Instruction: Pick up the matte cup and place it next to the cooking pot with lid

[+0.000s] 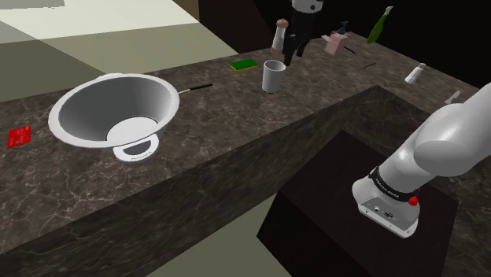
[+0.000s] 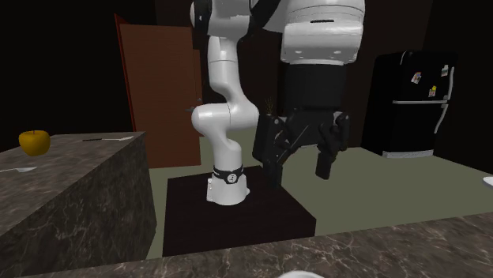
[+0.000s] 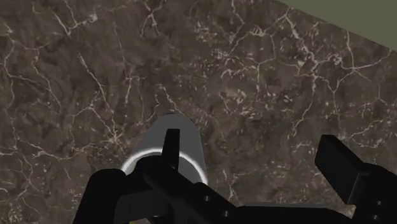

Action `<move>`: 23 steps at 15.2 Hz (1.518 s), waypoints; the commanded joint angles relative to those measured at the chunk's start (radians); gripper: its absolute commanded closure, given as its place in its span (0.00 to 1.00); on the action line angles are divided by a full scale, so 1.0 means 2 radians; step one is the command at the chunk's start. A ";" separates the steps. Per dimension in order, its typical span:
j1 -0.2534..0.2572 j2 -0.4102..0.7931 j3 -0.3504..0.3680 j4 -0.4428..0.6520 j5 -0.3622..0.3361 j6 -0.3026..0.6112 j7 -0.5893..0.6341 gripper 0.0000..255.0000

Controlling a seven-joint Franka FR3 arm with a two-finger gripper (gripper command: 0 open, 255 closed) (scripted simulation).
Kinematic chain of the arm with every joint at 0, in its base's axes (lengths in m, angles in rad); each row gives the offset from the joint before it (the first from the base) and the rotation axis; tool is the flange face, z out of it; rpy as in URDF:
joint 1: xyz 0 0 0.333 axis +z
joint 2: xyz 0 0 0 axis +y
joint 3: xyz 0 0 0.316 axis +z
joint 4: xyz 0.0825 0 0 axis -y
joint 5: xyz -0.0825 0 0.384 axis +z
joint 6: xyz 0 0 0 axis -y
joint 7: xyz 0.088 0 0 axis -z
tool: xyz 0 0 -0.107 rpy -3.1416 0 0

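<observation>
Dark veined stone, pale ware, a few bright spots

The table (image 1: 236,134) is dark brown, marbled with thin pale veins. The cup (image 1: 273,75) is plain greyish white; the pot (image 1: 110,106) has a white rim and a grey inside. A red square (image 1: 19,136), a green sponge (image 1: 243,64) with a yellowish edge and a green bottle (image 1: 379,25) stand out. The claw (image 2: 299,167) is all black, the arm (image 2: 225,118) white with dark joints, the door (image 2: 158,95) red-brown, the fruit (image 2: 34,142) yellow.
</observation>
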 commanded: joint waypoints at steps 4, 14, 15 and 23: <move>0.000 0.098 0.002 0.066 -0.014 0.029 0.007 0.00; 0.000 0.205 0.000 0.124 -0.030 0.077 0.015 0.00; 0.000 0.207 0.000 0.120 -0.030 0.083 0.015 0.00; -0.001 0.212 -0.001 0.115 -0.031 0.092 0.016 0.00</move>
